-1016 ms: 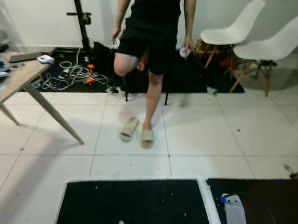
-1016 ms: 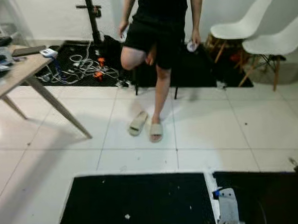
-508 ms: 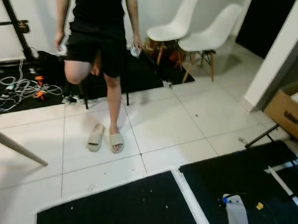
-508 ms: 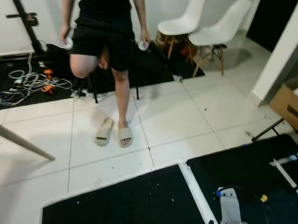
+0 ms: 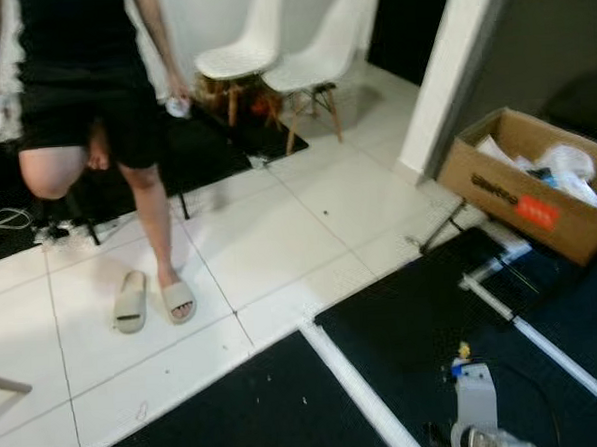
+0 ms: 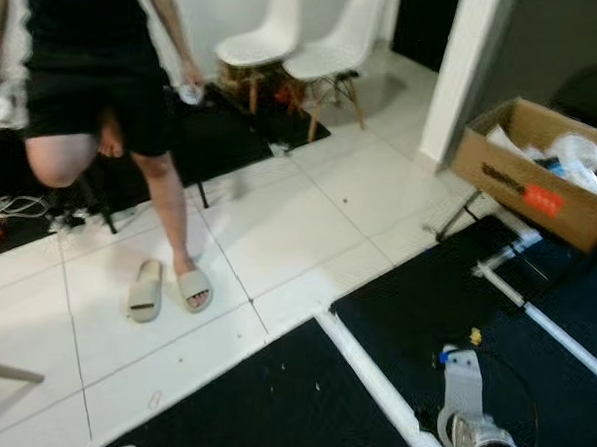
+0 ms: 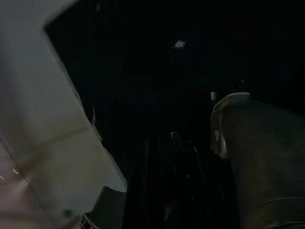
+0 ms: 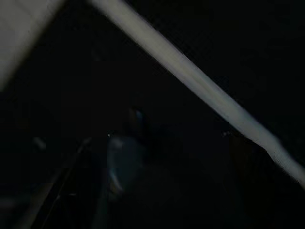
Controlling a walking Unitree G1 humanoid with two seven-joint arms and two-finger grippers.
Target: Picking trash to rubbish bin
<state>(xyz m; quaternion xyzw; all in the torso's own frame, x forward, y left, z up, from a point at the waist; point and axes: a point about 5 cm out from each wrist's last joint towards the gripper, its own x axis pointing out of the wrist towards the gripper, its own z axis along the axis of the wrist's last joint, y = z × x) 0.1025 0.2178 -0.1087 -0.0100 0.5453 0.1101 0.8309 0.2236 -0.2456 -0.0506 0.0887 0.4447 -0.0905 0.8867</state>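
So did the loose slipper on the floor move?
No. The loose slipper lies beside the person's standing foot on the same white tile as before; the camera has swung right, not the slipper.

Open brown cardboard box [image 5: 537, 186] serving as rubbish bin, standing on a black chair at right beside a white pillar, flaps up, holding white crumpled trash [image 5: 566, 161]; red label on its side. Small yellow scrap [image 6: 475, 335] lies on the black mat nearby
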